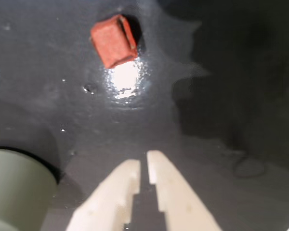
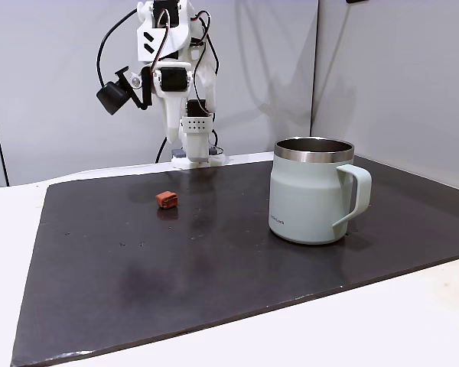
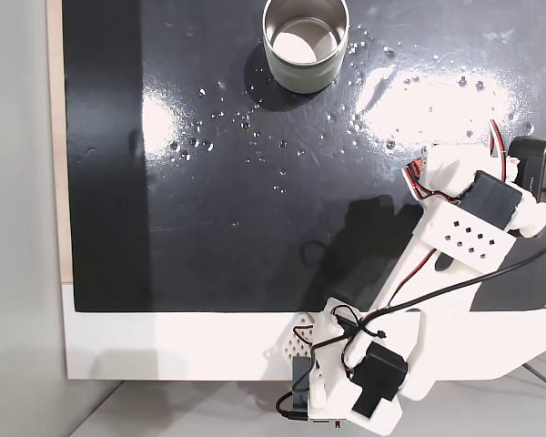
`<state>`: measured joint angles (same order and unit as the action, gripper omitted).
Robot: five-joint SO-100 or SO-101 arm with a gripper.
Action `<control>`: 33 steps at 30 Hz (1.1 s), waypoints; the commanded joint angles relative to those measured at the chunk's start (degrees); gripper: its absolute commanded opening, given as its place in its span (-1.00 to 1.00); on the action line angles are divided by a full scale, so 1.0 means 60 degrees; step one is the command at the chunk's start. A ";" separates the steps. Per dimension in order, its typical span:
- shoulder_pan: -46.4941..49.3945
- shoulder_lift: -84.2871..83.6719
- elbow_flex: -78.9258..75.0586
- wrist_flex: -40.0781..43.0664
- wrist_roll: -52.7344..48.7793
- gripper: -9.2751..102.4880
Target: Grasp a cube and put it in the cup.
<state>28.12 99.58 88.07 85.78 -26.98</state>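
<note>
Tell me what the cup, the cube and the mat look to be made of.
Cup: likely steel, with a matte mint coating and a bare shiny rim.
Cube: matte rust-orange, maybe foam or wood; unclear.
Mat: dark, smooth and glossy, mirroring the lamps; possibly rubber or plastic.

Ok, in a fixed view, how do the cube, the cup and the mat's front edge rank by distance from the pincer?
From the pincer, in a fixed view:
1. Cube: just in front, slightly left.
2. Cup: off to the right.
3. Mat's front edge: closest to the camera.
</note>
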 commanded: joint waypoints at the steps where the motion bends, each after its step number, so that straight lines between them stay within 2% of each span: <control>1: -0.0073 -0.0132 -0.0718 0.0308 -0.0601 -0.83; 8: -0.0146 -0.0571 -0.0981 0.0630 -0.1348 -0.83; 16: -0.0029 -0.1890 -0.2505 0.1538 -0.2080 -0.83; 21: 0.0190 -0.2271 -0.2886 0.1479 -0.2227 -0.81; 28: 0.0498 -0.3384 -0.3809 0.1787 -0.2285 -0.46; 33: 0.0645 -0.4058 -0.4380 0.1846 -0.2285 -0.36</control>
<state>31.82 75.23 66.18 96.06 -40.25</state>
